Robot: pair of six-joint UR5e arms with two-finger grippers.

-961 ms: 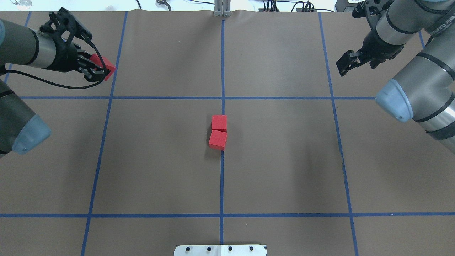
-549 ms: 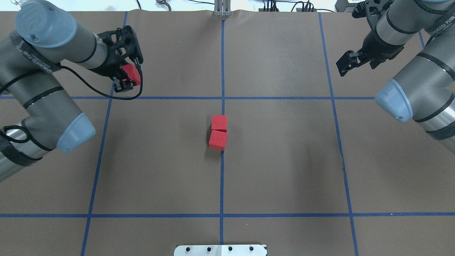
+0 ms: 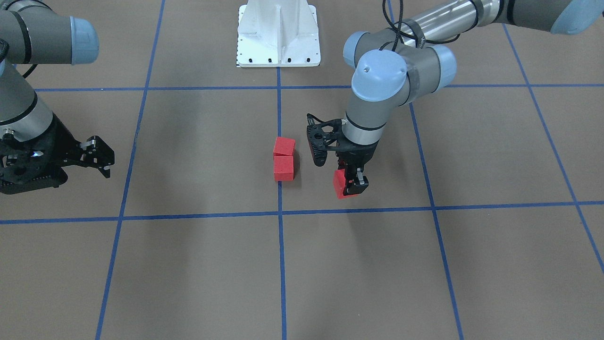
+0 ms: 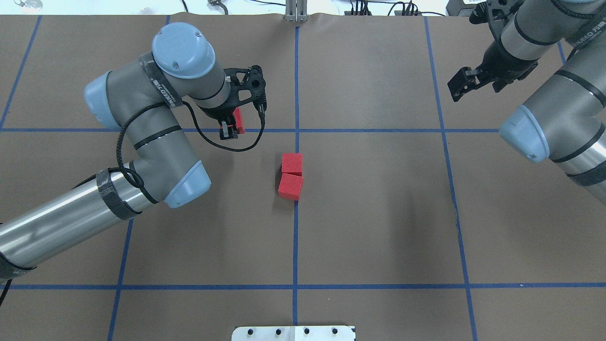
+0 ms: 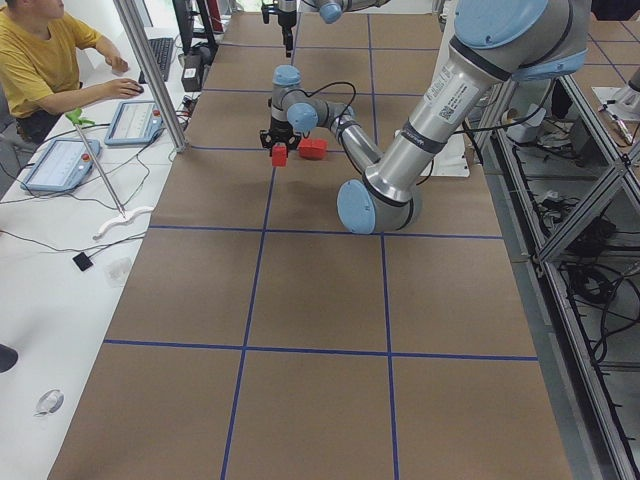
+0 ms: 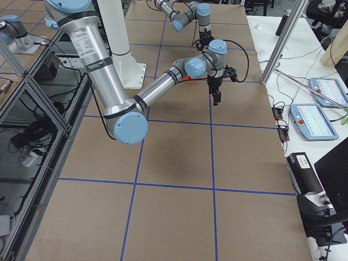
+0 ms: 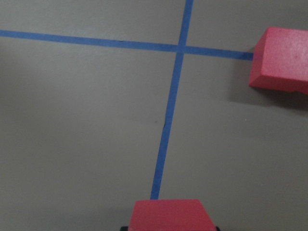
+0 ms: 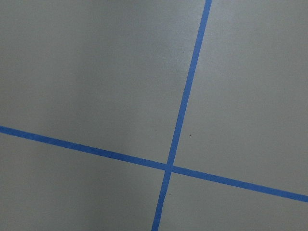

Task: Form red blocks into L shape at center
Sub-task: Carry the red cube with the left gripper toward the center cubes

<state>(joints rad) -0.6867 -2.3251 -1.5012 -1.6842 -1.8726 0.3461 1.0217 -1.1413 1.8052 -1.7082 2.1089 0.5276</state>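
Two red blocks (image 4: 292, 163) (image 4: 290, 186) lie touching on the middle blue line in the center patch (image 4: 360, 208); they also show in the front view (image 3: 284, 146) (image 3: 283, 168). My left gripper (image 4: 231, 127) is shut on the third red block (image 4: 239, 121), held over the horizontal blue line, left of and a little beyond the pair. In the front view that gripper (image 3: 353, 185) holds this block (image 3: 339, 184) low over the floor. The left wrist view shows the held block (image 7: 171, 215) and one lying block (image 7: 284, 60). My right gripper (image 4: 465, 83) is open and empty at the far right.
The white metal base (image 4: 293, 333) sits at the near edge of the floor, on the middle line. Blue tape lines divide the brown floor into squares. An operator (image 5: 40, 60) sits at a side desk beyond the table's far edge.
My left arm has swung right with the red block in its gripper, from the far left square to near the middle line. The right arm and the two lying blocks have not moved.
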